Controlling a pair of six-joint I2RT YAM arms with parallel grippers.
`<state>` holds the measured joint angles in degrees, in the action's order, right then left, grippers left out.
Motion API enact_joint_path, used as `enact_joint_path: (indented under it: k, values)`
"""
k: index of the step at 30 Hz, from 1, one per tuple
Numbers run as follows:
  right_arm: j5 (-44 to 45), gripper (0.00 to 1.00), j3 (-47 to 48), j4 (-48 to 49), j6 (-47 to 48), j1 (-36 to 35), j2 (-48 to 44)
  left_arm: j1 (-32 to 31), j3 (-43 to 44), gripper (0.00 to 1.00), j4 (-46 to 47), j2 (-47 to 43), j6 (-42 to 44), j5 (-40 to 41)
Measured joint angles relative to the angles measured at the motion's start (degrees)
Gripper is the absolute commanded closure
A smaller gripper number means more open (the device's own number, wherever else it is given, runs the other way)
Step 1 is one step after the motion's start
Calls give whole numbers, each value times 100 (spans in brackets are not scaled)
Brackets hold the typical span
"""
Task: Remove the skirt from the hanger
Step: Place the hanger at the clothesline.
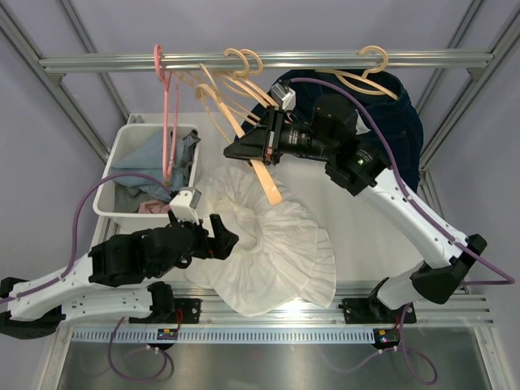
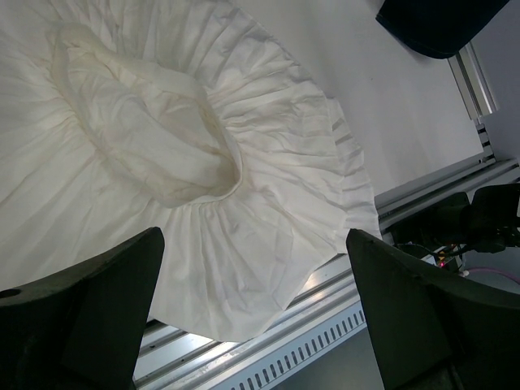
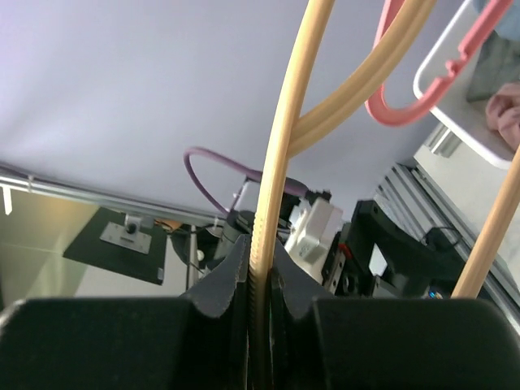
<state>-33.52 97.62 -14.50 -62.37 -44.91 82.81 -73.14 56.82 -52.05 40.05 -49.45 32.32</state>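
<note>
- Closest in, the left gripper shows its two dark fingers spread wide across the bottom of the left wrist view, with nothing held between them.
- The table lies under both sets of fingers.
- The white skirt lies spread in pleats on the table, directly beneath and ahead of the left fingers. Its waistband opening is just beyond them.
- A dark blue garment hangs from the rail behind the right arm, close behind the right fingers.
- A white bin holding clothes sits beyond the left fingers.
- The right gripper has its jaws narrowed, pinching the wooden hanger. The hanger slants down from the fingers, and its lower end is over the skirt's far edge. Whether the two touch cannot be told.
- A pink hanger hangs from the rail, above the bin.
</note>
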Motion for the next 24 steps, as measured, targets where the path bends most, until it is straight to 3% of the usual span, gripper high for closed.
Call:
enact_joint_path:
  k: [11,24]
  values:
    - [-212,100,719,1432,-1360,229,1362,0,0,1,-11,-109,11,-26]
    - [107,100,1272,1794,-2236,350,1930,0,0,1,7,-199,15,-83]
